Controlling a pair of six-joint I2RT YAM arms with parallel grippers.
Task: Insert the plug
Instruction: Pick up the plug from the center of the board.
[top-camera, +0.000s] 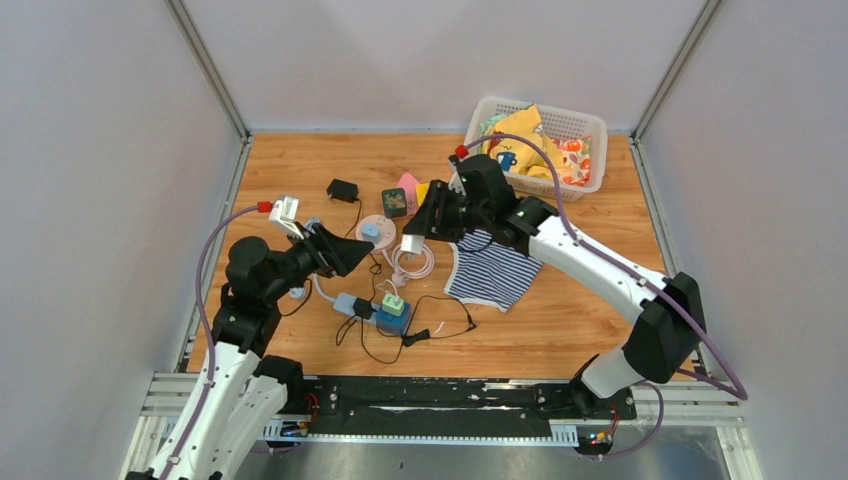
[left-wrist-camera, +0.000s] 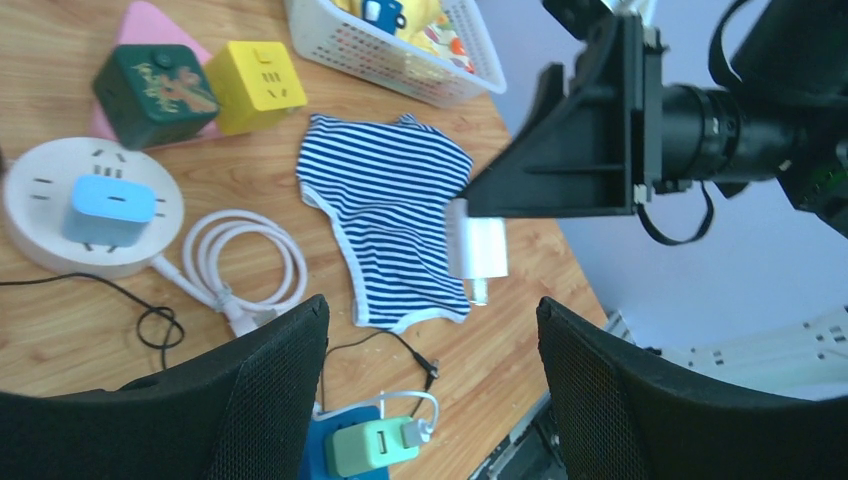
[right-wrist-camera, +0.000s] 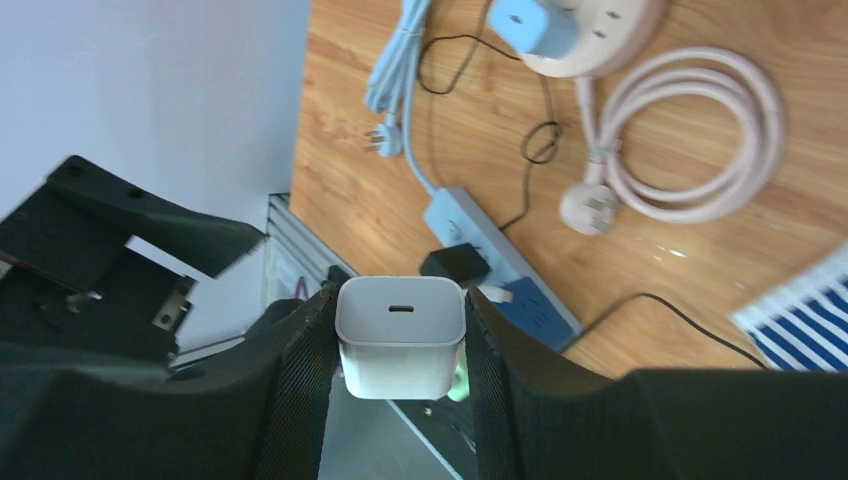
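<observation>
Basket (top-camera: 599, 150) holds crumpled clothes (top-camera: 532, 138); right fingers (right-wrist-camera: 300, 385) pinch white plug (right-wrist-camera: 400, 338), left fingers (left-wrist-camera: 270, 395) spread.

White plug (right-wrist-camera: 401, 350) held aloft, apart from the light-blue power strip (right-wrist-camera: 448, 218) lying flat.

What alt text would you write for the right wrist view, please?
The right tool holds a white USB-C charger, port toward the camera, above a table. Below lie a blue power strip, a coiled cable and a round socket with a blue adapter.
</observation>
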